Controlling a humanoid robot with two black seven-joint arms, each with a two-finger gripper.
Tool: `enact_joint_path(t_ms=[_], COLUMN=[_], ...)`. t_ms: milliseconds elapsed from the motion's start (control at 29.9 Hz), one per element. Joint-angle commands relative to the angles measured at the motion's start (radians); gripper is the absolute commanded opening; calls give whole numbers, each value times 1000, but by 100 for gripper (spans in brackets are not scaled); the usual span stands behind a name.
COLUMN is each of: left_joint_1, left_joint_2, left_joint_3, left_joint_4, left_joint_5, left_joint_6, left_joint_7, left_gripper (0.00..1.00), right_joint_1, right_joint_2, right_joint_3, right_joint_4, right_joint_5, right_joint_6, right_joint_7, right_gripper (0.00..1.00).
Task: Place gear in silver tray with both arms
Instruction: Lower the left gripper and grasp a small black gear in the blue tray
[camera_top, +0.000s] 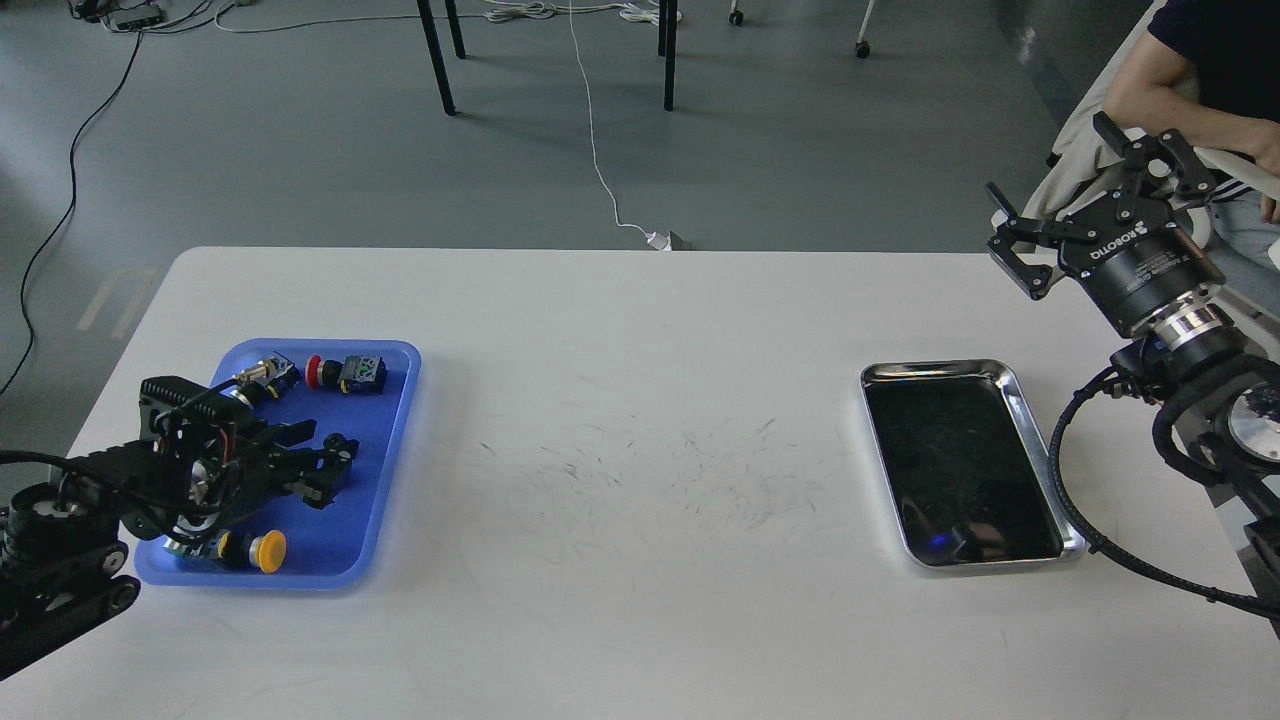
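**A:** Looking down from the head view, the silver tray (1035, 460) sat on the right side of the white counter (640, 400), its dark mirror bottom bare. The right gripper (1085, 205) hung above the counter's far right corner, well apart from the tray, fingers spread wide and holding nothing.

**B:** And the left side?

**A:** The left gripper (325, 465) was low over the blue tray (395, 440) at the counter's left, pointing right. Its fingers looked close together, but it was dark and tangled with cables, so honestly I couldn't tell if it was clenched or released, or whether it had anything.

**B:** What was in the blue one?

**A:** A red-capped button part (345, 372) near the far rim, a metal-tipped part (262, 378) just beside it, and a yellow-capped button (262, 551) near the front edge. Couldn't pick out which piece was the gear. Someone's arm (1180, 95) showed at the top right corner, behind the right gripper.
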Motion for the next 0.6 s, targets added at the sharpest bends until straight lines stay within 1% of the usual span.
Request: enact_joint_path(t_ms=[0, 67, 201, 401, 568], left_joint_1=[1, 1, 1, 1, -5], left_joint_2=[0, 0, -5, -12, 0], left_joint_3=[1, 1, -3, -5, -20], left_joint_4=[10, 13, 17, 28, 23], left_joint_5=[-1, -3, -6, -8, -15], left_joint_6=[-2, -2, -2, -6, -6], left_joint_7=[0, 0, 0, -6, -8], left_gripper=[41, 30, 20, 10, 9], right_joint_1=[0, 0, 0, 0, 0], right_joint_2=[0, 0, 0, 0, 0], right_joint_3=[0, 0, 0, 0, 0], right_joint_4=[0, 0, 0, 0, 0], right_joint_5=[0, 0, 0, -1, -1], right_joint_6=[0, 0, 0, 0, 0], right_joint_7=[0, 0, 1, 0, 0], right_gripper=[99, 99, 99, 99, 99])
